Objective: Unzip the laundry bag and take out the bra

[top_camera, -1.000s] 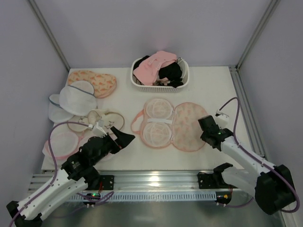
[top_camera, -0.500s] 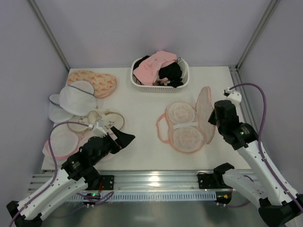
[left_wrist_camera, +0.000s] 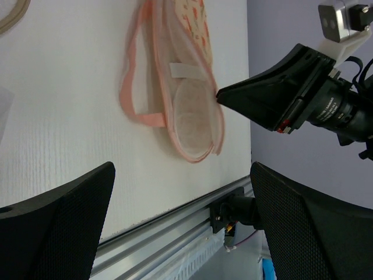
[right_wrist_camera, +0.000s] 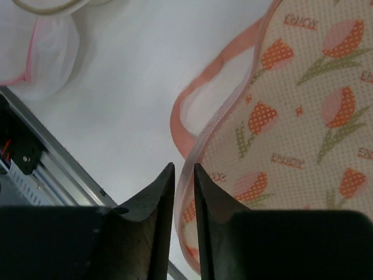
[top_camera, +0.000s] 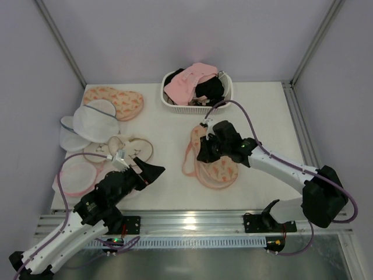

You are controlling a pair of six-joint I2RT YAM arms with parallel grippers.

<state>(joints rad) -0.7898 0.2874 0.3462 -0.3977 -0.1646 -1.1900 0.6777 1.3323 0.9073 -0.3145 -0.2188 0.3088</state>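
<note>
While your right end effector [top_camera: 203,154] is pressed together on the pink rim of the bag [top_camera: 221,171], which lies on the tabletop [top_camera: 262,111] just on the near side of the basket [top_camera: 197,104], your left end effector [top_camera: 151,170] hangs spread wide, farther toward the basket's near left.

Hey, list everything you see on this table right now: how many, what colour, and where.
laundry bag: one, peach with orange-pink print, table centre
printed bag: one, peach, far left
mesh bags: at least two, white translucent, left side
round bags: at least two, cream with pink rims, near left
basket: one, white, far centre
garments: several, pink and black, heaped in basket
table: one, white
left tool: black, open, near left
right tool: black, shut on laundry bag rim
</note>
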